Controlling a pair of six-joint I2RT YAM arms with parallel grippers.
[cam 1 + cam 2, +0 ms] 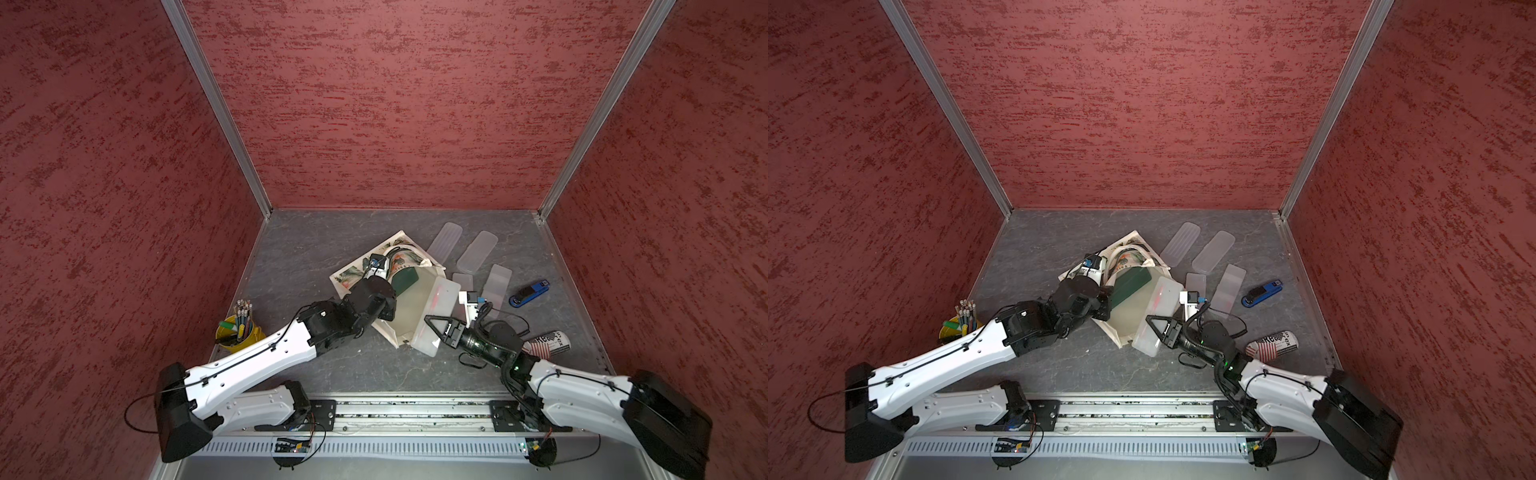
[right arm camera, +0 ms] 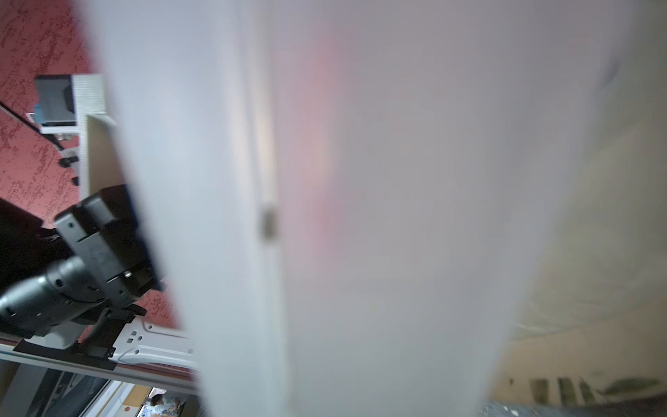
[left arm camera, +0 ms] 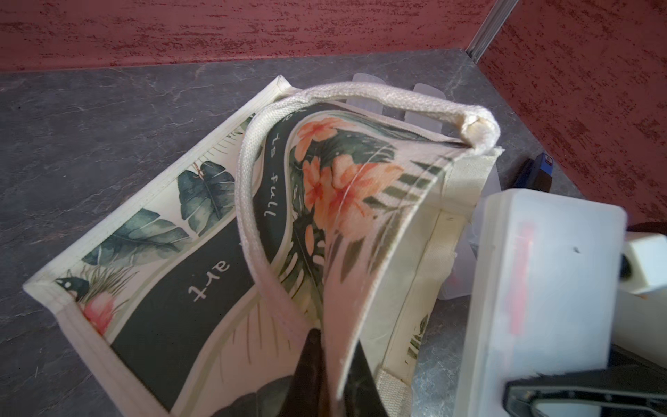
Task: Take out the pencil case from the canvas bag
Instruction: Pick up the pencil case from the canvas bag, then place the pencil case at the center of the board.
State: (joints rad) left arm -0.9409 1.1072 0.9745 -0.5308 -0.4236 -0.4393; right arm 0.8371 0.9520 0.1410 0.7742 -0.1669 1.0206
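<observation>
Extraction step in hand. Left claw (image 3: 334,346) pinched shut on upper wall of canvas bag (image 1: 355,275), mouth held open. Right claw (image 1: 432,324) clamped on pencil case (image 1: 441,299), which sits partly out of the mouth. Next, likely: draw it clear onto counter (image 1: 316,249).

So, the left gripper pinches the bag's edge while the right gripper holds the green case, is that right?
Not quite: the right gripper holds the frosted white case, not the green case, which lies inside the bag, as both top views show. The left gripper does pinch the bag's edge.
</observation>
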